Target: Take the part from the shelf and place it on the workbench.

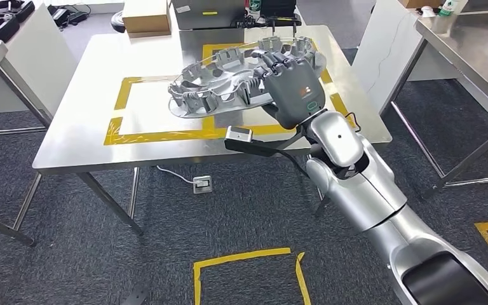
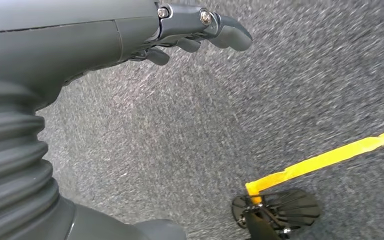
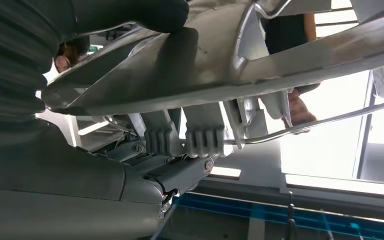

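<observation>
Placing step: right hand (image 1: 292, 86) grips silver ribbed part (image 1: 229, 79) by its near-right rim, held over workbench (image 1: 89, 95) centre; left hand (image 2: 200, 30) empty, fingers loosely curled; next, lower level and release.

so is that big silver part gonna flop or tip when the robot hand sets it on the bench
Probably stiff: the silver part keeps its shape though the right robot hand holds it at one end only. It may tip, since most of it reaches beyond the grip, over the workbench. Its glossy surface looks slippery.
</observation>
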Controlling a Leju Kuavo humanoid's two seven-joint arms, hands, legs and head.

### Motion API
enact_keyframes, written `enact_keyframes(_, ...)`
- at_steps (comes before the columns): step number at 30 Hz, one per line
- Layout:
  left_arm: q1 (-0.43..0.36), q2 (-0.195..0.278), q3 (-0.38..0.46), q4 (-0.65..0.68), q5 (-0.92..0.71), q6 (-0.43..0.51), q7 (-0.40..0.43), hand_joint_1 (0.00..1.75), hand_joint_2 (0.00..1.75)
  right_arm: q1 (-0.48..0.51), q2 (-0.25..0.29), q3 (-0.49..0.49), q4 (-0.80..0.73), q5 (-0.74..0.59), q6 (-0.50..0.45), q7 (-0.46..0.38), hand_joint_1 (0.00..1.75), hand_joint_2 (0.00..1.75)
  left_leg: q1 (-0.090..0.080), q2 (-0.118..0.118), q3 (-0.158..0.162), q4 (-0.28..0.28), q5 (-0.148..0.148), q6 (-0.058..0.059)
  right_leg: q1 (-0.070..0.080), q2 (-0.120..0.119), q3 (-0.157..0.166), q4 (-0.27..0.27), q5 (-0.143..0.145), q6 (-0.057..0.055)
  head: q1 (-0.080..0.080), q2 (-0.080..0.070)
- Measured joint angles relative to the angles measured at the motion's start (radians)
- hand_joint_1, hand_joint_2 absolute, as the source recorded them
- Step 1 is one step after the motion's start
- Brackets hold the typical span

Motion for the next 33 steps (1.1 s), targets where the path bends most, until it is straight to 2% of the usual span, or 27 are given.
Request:
enact_keyframes(3,-0.001,0.0,0.0,0.0,-0.004,-0.002,0.002,0.0,1.75,0.005,-0.006,-0.004,-0.006,0.002,-0.003,0.0,1.75,1.75,-0.003,0.002,0.008,-0.002,-0.003,-0.019,0.002,0.004,0.015,-0.02,-0.007,-0.021,0.002,0.0)
enact_keyframes(5,-0.004,0.0,0.0,0.0,-0.004,-0.002,0.003,0.0,1.75,0.009,-0.008,-0.005,-0.01,0.002,-0.001,0.0,1.75,1.75,-0.002,0.006,-0.005,0.04,-0.016,-0.026,0.0,0.006,0.033,-0.024,-0.013,-0.035,0.0,0.0)
enact_keyframes(6,-0.006,-0.001,0.0,0.0,-0.004,-0.002,0.003,0.0,1.75,0.011,-0.009,-0.005,-0.011,0.003,-0.001,0.0,1.75,1.75,-0.001,0.007,-0.03,0.089,-0.033,-0.029,0.0,0.006,0.042,-0.026,-0.017,-0.041,-0.001,0.0)
enact_keyframes(8,-0.008,-0.001,0.0,0.0,-0.004,-0.002,0.003,0.0,1.75,0.013,-0.009,-0.005,-0.012,0.005,-0.001,0.0,1.75,1.75,-0.002,0.008,-0.109,0.22,-0.08,-0.03,0.004,0.006,0.052,-0.025,-0.027,-0.05,-0.004,0.0)
enact_keyframes(9,-0.007,0.0,0.0,0.0,-0.004,-0.002,0.003,0.0,1.75,0.015,-0.009,-0.005,-0.012,0.006,0.0,0.0,1.75,1.75,-0.003,0.008,-0.145,0.267,-0.096,-0.029,0.007,0.007,0.057,-0.024,-0.032,-0.052,-0.004,0.0)
enact_keyframes(10,-0.006,0.001,0.0,0.0,-0.004,-0.002,0.003,0.0,1.75,0.017,-0.009,-0.005,-0.013,0.008,0.001,0.0,1.75,1.75,-0.004,0.008,-0.167,0.286,-0.094,-0.027,0.009,0.008,0.063,-0.023,-0.039,-0.053,-0.004,0.0)
enact_keyframes(11,-0.005,0.001,0.0,0.0,-0.004,-0.002,0.003,0.0,1.75,0.019,-0.009,-0.005,-0.013,0.009,0.002,0.001,1.75,1.75,-0.005,0.008,-0.171,0.268,-0.07,-0.023,0.012,0.01,0.071,-0.022,-0.045,-0.053,-0.004,0.0)
enact_keyframes(13,-0.005,0.002,0.0,0.0,-0.004,-0.002,0.002,0.0,1.75,0.019,-0.009,-0.005,-0.013,0.011,0.007,0.001,1.75,1.75,-0.01,0.008,-0.136,0.146,0.025,-0.012,0.015,0.011,0.089,-0.021,-0.06,-0.051,-0.004,0.0)
enact_keyframes(14,-0.006,0.002,0.0,0.0,-0.004,-0.002,0.002,0.0,1.75,0.017,-0.009,-0.005,-0.013,0.011,0.008,0.0,1.75,1.75,-0.014,0.009,-0.115,0.082,0.055,-0.007,0.017,0.011,0.097,-0.019,-0.067,-0.049,-0.004,0.0)
enact_keyframes(15,-0.007,0.002,0.0,0.0,-0.004,-0.002,0.002,0.0,1.75,0.014,-0.009,-0.005,-0.014,0.012,0.009,0.001,1.75,1.75,-0.017,0.009,-0.097,0.034,0.07,-0.002,0.018,0.012,0.1,-0.019,-0.072,-0.044,-0.004,0.0)
enact_keyframes(16,-0.008,0.002,0.0,0.0,-0.004,-0.002,0.001,0.0,1.75,0.011,-0.009,-0.006,-0.015,0.012,0.01,0.001,1.75,1.75,-0.02,0.009,-0.088,0.01,0.072,0.003,0.019,0.012,0.102,-0.017,-0.076,-0.039,-0.005,0.0)
enact_keyframes(17,-0.009,0.002,0.0,0.0,-0.004,-0.002,0.001,0.0,1.75,0.009,-0.009,-0.007,-0.016,0.011,0.01,0.001,1.75,1.75,-0.021,0.009,-0.083,0.002,0.064,0.007,0.02,0.013,0.102,-0.013,-0.077,-0.033,-0.006,0.0)
enact_keyframes(20,-0.009,0.001,0.0,0.0,-0.004,-0.002,0.001,0.0,1.75,0.009,-0.009,-0.011,-0.018,0.012,0.011,0.001,1.75,1.75,-0.015,0.008,-0.066,-0.005,0.069,0.024,0.018,0.011,0.093,0.021,-0.09,-0.015,-0.005,0.0)
enact_keyframes(22,-0.01,0.001,0.0,0.0,-0.004,-0.002,0.001,0.0,1.75,0.009,-0.009,-0.013,-0.019,0.012,0.012,0.001,1.75,1.75,-0.013,0.007,-0.057,-0.007,0.064,0.031,0.012,0.008,0.041,0.109,-0.128,0.0,-0.001,0.0)
enact_keyframes(24,-0.009,0.001,0.0,0.0,-0.004,-0.002,0.001,0.0,1.75,0.011,-0.009,-0.013,-0.019,0.012,0.012,0.001,1.75,1.75,-0.013,0.007,-0.052,-0.005,0.056,0.033,0.004,0.006,-0.039,0.227,-0.168,0.009,0.001,0.0)
enact_keyframes(25,-0.008,0.001,0.0,0.0,-0.004,-0.002,0.001,0.0,1.75,0.012,-0.01,-0.013,-0.019,0.013,0.013,0.001,1.75,1.75,-0.012,0.007,-0.049,-0.004,0.051,0.032,0.001,0.005,-0.068,0.257,-0.169,0.012,0.001,0.0)
enact_keyframes(26,-0.007,0.001,0.0,0.0,-0.004,-0.002,0.001,0.0,1.75,0.013,-0.01,-0.014,-0.019,0.014,0.015,0.001,1.75,1.75,-0.012,0.006,-0.044,-0.002,0.045,0.031,-0.002,0.004,-0.08,0.254,-0.152,0.014,0.002,0.0)
enact_keyframes(27,-0.007,0.001,0.0,0.0,-0.004,-0.002,0.001,0.0,1.75,0.014,-0.01,-0.014,-0.019,0.015,0.018,0.001,1.75,1.75,-0.012,0.005,-0.037,-0.001,0.039,0.028,-0.003,0.003,-0.072,0.212,-0.115,0.013,0.002,0.0)
enact_keyframes(29,-0.007,0.0,0.0,0.0,-0.004,-0.002,0.0,0.0,1.75,0.012,-0.01,-0.015,-0.019,0.017,0.024,0.001,1.75,1.75,-0.011,0.005,-0.024,0.001,0.026,0.022,-0.004,0.001,-0.024,0.079,-0.032,0.008,0.002,0.0)
enact_keyframes(30,-0.008,0.0,0.0,0.0,-0.004,-0.002,0.0,0.0,1.75,0.008,-0.01,-0.016,-0.019,0.017,0.027,0.001,1.75,1.75,-0.012,0.005,-0.02,0.001,0.021,0.016,-0.002,0.0,-0.004,0.027,-0.016,0.003,0.003,0.0)
enact_keyframes(31,-0.008,0.0,0.0,0.0,-0.004,-0.002,0.0,0.0,1.75,0.005,-0.009,-0.017,-0.019,0.017,0.028,0.002,1.75,1.75,-0.013,0.005,-0.018,-0.001,0.017,0.011,0.001,0.0,0.009,-0.002,-0.013,-0.003,0.003,0.0)
enact_keyframes(33,-0.008,0.0,0.0,0.0,-0.004,-0.002,0.001,0.0,1.75,-0.001,-0.009,-0.02,-0.02,0.017,0.031,0.002,1.75,1.75,-0.014,0.006,-0.012,-0.001,0.016,-0.004,0.004,0.001,0.018,-0.016,-0.024,-0.016,0.003,0.0)
